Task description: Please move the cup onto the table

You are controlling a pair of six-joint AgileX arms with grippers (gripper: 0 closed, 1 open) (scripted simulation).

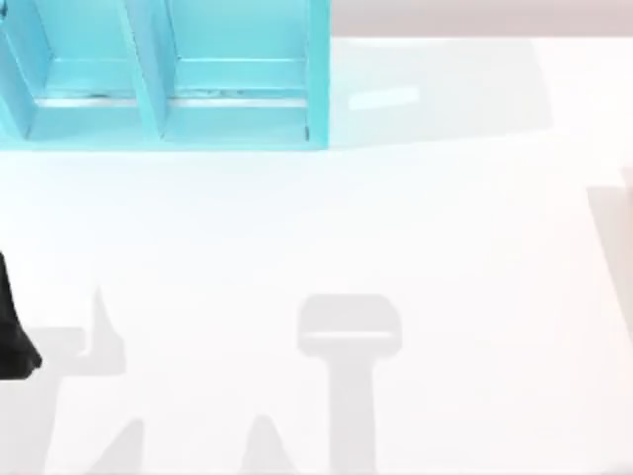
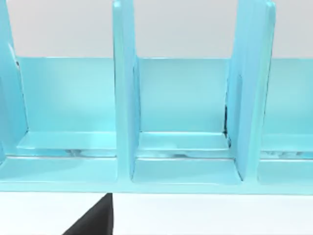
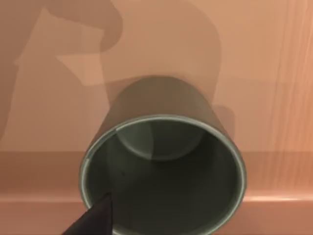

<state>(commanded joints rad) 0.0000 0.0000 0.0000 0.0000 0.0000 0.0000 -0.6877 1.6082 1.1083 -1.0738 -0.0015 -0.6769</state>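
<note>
Most of the top view is the white table (image 1: 326,257), with a turquoise shelf unit (image 1: 168,79) of upright-walled compartments at its far left. Close before the right wrist camera, the grey-olive cup (image 3: 161,171) with its dark inside rests on a pinkish-brown surface (image 3: 254,73). Whether either gripper's fingers are apart or together, I cannot tell.

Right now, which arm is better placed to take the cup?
The right arm, I'd judge: its wrist view looks straight into the cup at close range. The left arm sits at the table's left edge, its wrist view facing the turquoise shelf unit.
</note>
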